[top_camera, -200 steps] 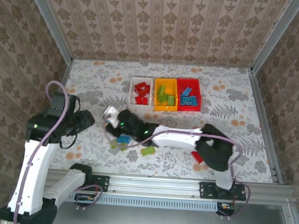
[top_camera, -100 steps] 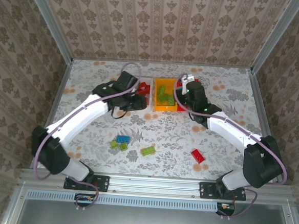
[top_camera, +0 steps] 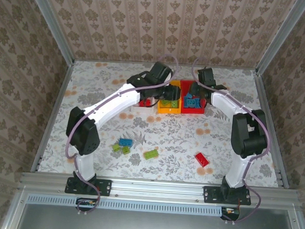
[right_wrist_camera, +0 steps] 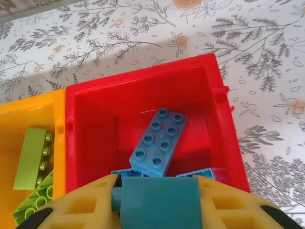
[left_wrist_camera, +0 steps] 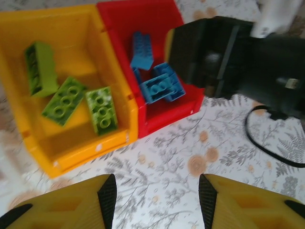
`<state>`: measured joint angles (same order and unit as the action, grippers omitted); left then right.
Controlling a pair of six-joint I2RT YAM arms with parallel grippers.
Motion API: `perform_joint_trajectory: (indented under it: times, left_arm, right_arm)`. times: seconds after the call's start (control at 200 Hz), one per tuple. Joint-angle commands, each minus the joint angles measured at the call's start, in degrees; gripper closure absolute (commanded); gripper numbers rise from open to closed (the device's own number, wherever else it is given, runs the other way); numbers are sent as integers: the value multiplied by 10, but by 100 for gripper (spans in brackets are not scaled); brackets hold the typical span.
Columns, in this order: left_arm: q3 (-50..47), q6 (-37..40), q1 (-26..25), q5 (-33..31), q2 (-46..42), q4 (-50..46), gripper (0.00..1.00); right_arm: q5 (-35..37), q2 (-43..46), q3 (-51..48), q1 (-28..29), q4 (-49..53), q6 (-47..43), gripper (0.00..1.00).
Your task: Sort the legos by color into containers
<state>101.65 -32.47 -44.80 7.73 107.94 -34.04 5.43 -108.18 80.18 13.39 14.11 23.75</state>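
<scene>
My right gripper [right_wrist_camera: 157, 202] is shut on a teal-blue lego [right_wrist_camera: 159, 198], held just above the red container [right_wrist_camera: 95, 143]; another blue lego [right_wrist_camera: 159, 143] lies inside. In the top view the right gripper [top_camera: 195, 92] hovers over this red container [top_camera: 193, 111]. My left gripper [left_wrist_camera: 157, 200] is open with nothing between its fingers, above the table in front of the yellow container [left_wrist_camera: 81, 150], which holds three lime green legos [left_wrist_camera: 64, 98]. Blue legos [left_wrist_camera: 159, 86] lie in the red container [left_wrist_camera: 119, 19]. The left arm partly covers the white container [top_camera: 144, 106].
Loose legos lie on the near table: a blue one [top_camera: 125, 142], two small green ones [top_camera: 121, 149], a longer green one [top_camera: 150, 154] and a red one [top_camera: 202, 159]. The two grippers are close together over the containers. Metal rails edge the table.
The right arm swung from the loose legos at the front to the red container. The left arm swung from the left side to the yellow container.
</scene>
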Motion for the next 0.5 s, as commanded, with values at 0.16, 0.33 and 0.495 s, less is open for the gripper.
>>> perform_joint_trajectory:
  times: [0.16,0.33,0.495]
  left_arm:
    - [34,15,-1,9,26,0,48]
    - [18,20,0,7,16,-4,48]
    - [-10,35,-1,9,-2,-7,48]
  right_arm:
    - [-16,-73,93,1,51,54,67]
    - [-28,-95,131,1,65,61,48]
    - [-28,-65,120,1,61,55,33]
